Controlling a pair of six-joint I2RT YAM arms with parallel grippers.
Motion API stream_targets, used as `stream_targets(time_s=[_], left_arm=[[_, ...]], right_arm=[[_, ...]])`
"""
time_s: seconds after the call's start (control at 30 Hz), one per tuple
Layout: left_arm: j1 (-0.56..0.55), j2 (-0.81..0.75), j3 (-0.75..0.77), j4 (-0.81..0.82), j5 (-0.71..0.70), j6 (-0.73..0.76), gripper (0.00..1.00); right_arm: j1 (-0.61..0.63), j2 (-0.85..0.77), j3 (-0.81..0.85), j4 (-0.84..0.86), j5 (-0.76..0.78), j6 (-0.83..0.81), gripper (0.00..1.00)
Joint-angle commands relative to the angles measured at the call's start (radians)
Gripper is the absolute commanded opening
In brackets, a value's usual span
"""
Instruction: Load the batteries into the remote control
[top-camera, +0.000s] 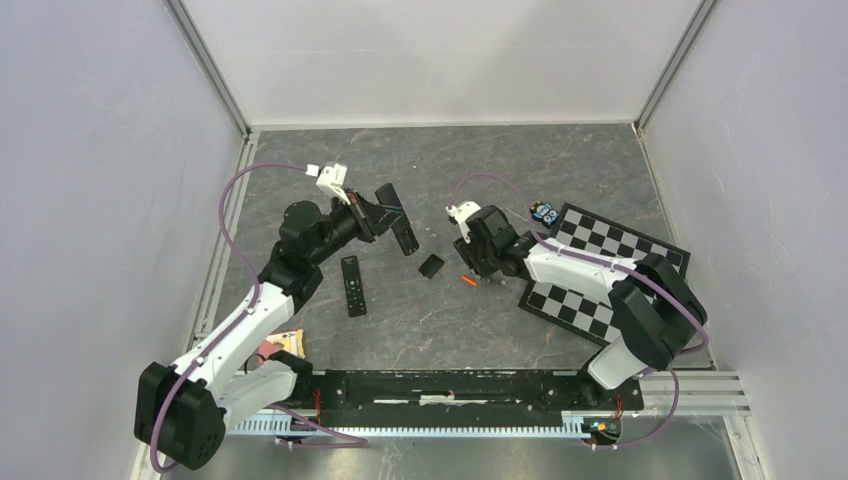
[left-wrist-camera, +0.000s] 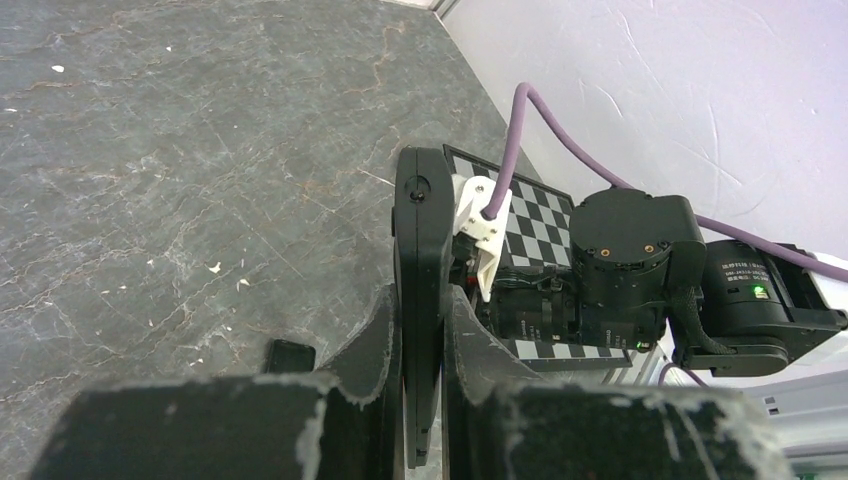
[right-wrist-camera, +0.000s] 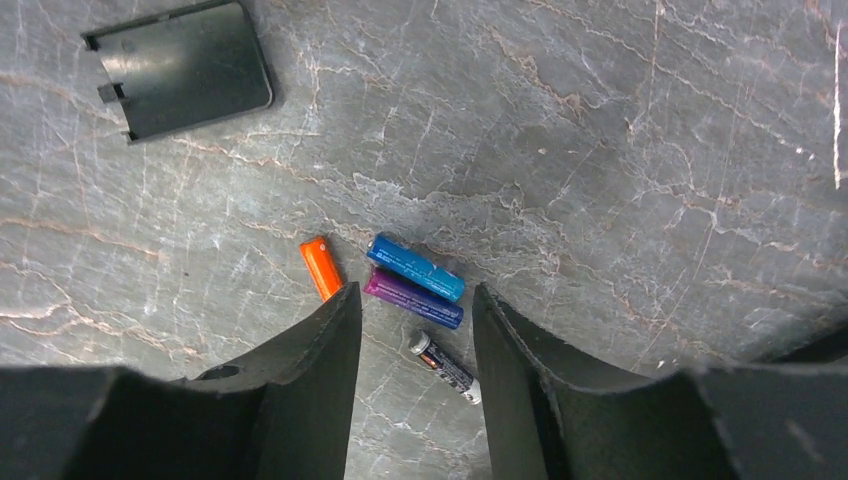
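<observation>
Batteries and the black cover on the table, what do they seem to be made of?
Batteries: probably metal cells in glossy wrap; the orange, blue and purple sleeves shine slightly, and the dark one shows a bare silver end. Cover: likely moulded plastic, matte black, with small clip tabs along one edge.

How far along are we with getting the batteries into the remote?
Done: the cover is off, flat on the table. In hand: the left claw grips a remote on edge; the right claw hangs open over the batteries. Left: all four lie loose on the table, none picked up.
</observation>
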Motion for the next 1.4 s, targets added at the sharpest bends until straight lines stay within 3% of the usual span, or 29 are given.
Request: stream_targets(time_s=[0.0, 0.33, 0.53, 0.67, 0.93, 1.23, 1.37], left_arm=[[0.001, 0.003, 0.017, 0.013, -0.009, 0.013, 0.02], [0.0, 0.0, 0.024, -0.002, -0.013, 0.023, 0.02], [0.0, 0.003, 0.027, -0.005, -0.014, 0.023, 0.02], [0.0, 0.002, 0.027, -0.007, -0.013, 0.026, 0.02], [-0.001, -0.003, 0.027, -0.011, -0.013, 0.027, 0.02], [0.0, -0.017, 0.022, -0.013, -0.013, 0.023, 0.02], [0.001, -0.021, 0.022, -0.016, -0.014, 0.023, 0.02]], right_arm=[[-0.008, 0.011, 0.045, -0.017, -0.026, -0.119, 0.5], [-0.039, 0.098, 0.082, -0.035, -0.091, -0.207, 0.51], [-0.052, 0.121, 0.085, -0.008, -0.016, -0.174, 0.48], [-0.077, 0.13, 0.085, -0.016, -0.049, -0.158, 0.47], [-0.109, 0.088, 0.083, -0.051, -0.107, -0.039, 0.55], [-0.11, 0.093, 0.06, -0.047, -0.082, 0.093, 0.34], [-0.11, 0.092, 0.048, -0.054, 0.023, 0.149, 0.26]])
